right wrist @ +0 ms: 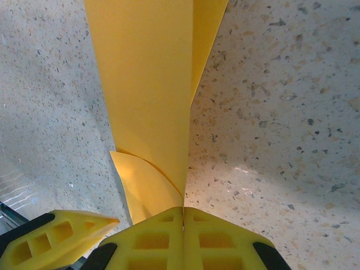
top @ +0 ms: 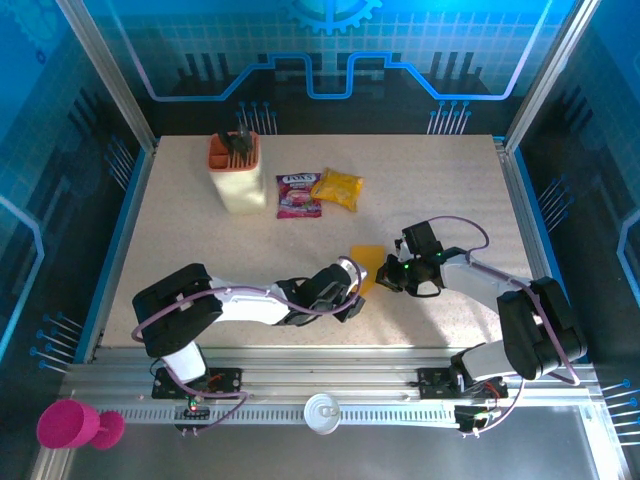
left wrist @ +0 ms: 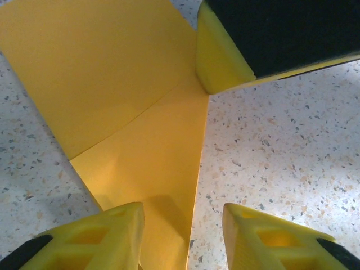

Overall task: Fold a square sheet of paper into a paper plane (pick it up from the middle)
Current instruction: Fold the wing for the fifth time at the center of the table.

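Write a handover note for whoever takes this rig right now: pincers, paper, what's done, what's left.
Left pincer: open, jaws apart over the narrow end of the sheet, gripping nothing.
Right pincer: shut on an edge of the square sheet of paper.
Paper: between the two arms, in the near-middle part of the table, and it seems to lie mostly flat.
Done: folding has started. A diagonal crease and overlapping layers show.
Left: the remaining folds. There is no pointed dart with wings yet.
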You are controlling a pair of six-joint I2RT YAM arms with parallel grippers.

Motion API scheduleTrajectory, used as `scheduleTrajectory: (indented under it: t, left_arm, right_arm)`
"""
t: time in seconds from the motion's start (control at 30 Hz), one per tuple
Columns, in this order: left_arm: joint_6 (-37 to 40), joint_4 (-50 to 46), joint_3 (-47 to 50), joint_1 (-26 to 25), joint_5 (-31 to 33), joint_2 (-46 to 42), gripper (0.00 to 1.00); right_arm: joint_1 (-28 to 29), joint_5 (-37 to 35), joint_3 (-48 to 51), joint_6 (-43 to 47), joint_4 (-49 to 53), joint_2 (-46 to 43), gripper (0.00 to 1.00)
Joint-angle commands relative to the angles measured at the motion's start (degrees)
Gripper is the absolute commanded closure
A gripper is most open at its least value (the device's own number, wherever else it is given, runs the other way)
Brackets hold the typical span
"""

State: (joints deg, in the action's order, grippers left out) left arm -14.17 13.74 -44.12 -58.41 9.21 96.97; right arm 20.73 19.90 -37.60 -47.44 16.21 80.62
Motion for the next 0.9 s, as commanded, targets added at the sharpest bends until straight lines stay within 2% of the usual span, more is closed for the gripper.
scheduleTrajectory:
  t: [0.0, 0.07, 0.27, 0.63, 0.87]
  left_arm:
    - [2.12, -1.33, -1.75, -0.93, 2.39, 0.10, 0.52]
    - [2.22, -1.43, -2.02, -1.00, 2.67, 0.24, 0.46]
    - [1.83, -1.26, -1.76, -1.03, 2.96, -0.05, 0.39]
    - [1.08, -1.32, -1.54, -0.99, 0.67, -0.20, 0.38]
    - [2.86, -1.33, -2.16, -1.62, 2.18, 1.07, 0.38]
  right_arm:
    - [0.97, -0.48, -0.37, -0.63, 0.26, -0.99, 1.00]
    - [1.10, -0.71, -0.22, -0.90, 0.32, -1.25, 1.00]
    - [1.46, -0.92, 0.23, -1.86, -0.03, -1.52, 1.00]
    - [1.81, -1.09, 0.11, -3.31, -0.04, -2.18, 1.00]
    - [1.85, -1.04, 0.00, -3.53, -0.03, -1.85, 1.00]
